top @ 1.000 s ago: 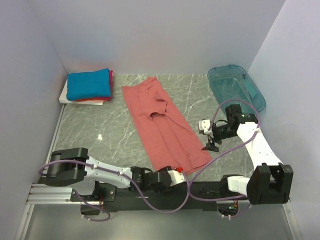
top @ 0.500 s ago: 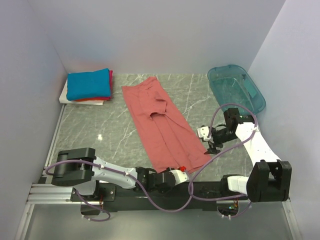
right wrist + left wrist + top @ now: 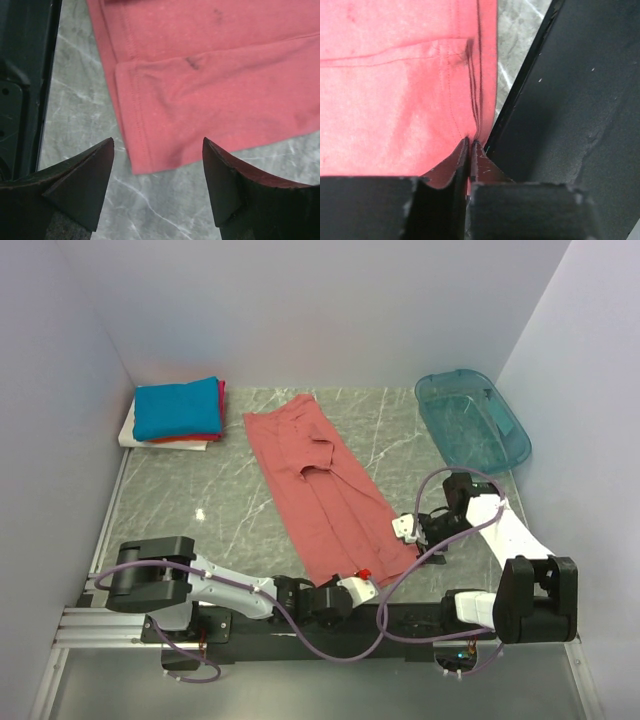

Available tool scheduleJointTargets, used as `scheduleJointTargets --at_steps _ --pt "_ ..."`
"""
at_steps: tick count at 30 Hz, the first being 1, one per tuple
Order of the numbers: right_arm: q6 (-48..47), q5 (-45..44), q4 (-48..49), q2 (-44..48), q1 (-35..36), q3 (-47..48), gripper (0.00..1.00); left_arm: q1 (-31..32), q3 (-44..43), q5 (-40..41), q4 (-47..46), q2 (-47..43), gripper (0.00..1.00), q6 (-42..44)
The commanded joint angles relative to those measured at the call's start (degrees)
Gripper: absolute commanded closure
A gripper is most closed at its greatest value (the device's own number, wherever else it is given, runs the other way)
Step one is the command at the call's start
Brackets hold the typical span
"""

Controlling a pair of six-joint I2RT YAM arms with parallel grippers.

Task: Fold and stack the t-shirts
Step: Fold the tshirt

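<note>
A salmon-pink t-shirt (image 3: 325, 485), folded lengthwise, lies diagonally across the marble table. My left gripper (image 3: 362, 579) sits low at the shirt's near hem. In the left wrist view its jaws (image 3: 471, 143) are pinched together with a strip of pink hem (image 3: 410, 100) between them. My right gripper (image 3: 410, 533) hovers at the shirt's near right corner. The right wrist view shows this gripper (image 3: 158, 150) open, its fingertips straddling the pink corner (image 3: 150, 150) without touching it. A folded blue shirt (image 3: 178, 408) tops a stack with a red one (image 3: 200, 437) and a white one (image 3: 128, 433) at the back left.
A translucent teal bin (image 3: 472, 420) stands at the back right near the wall. The black base rail (image 3: 570, 100) runs right beside the left gripper at the table's near edge. White walls close in the table on the left, the back and the right.
The left gripper has shut on the near hem of the pink shirt. The right arm has come down and nearer, to the shirt's near right corner, jaws still apart.
</note>
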State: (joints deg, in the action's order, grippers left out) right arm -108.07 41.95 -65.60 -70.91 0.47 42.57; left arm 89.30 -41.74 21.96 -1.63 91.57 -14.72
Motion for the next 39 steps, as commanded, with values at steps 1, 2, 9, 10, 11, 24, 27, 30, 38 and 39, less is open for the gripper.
scheduleJointTargets --at_steps 1,2,9,10,11,24,27,30,38,39 --pt "-3.37 -1.00 1.18 0.95 -0.21 -1.69 0.23 0.09 2.53 1.42 -0.47 -3.05 0.96 -2.06" --pt "-3.37 -1.52 1.70 1.30 0.32 -2.74 0.23 0.09 3.06 1.08 -1.09 -3.67 0.99 -2.07" --pt "0.75 -7.49 10.21 4.46 6.11 -7.23 0.28 0.09 5.61 0.37 -4.61 -6.14 0.99 -3.03" --pt "1.54 -9.24 11.36 4.73 7.95 -7.84 0.29 0.09 5.79 0.28 -5.31 -6.84 0.99 -3.29" --pt "2.07 -10.04 12.33 5.52 8.75 -8.98 0.29 0.09 5.96 0.19 -5.75 -7.28 0.99 -3.38" --pt "8.48 -17.34 23.76 7.11 18.34 -16.02 0.51 -1.32 10.44 -0.95 -10.32 -12.38 0.99 -5.41" --pt "9.45 -17.70 25.69 6.67 18.52 -16.46 0.71 -1.76 11.41 -1.39 -10.85 -13.34 0.99 -5.93" --pt "10.69 -17.17 26.67 7.11 18.60 -16.29 0.89 -3.51 13.16 -2.79 -12.25 -14.92 0.99 -7.42" --pt "17.09 -9.18 20.43 8.17 18.60 -6.46 1.00 -9.83 19.40 -3.76 -17.70 -24.50 0.99 -9.71" --pt "19.37 -8.56 20.34 7.46 18.52 -4.96 1.00 -12.28 19.85 -3.76 -17.79 -26.95 0.99 -10.23"
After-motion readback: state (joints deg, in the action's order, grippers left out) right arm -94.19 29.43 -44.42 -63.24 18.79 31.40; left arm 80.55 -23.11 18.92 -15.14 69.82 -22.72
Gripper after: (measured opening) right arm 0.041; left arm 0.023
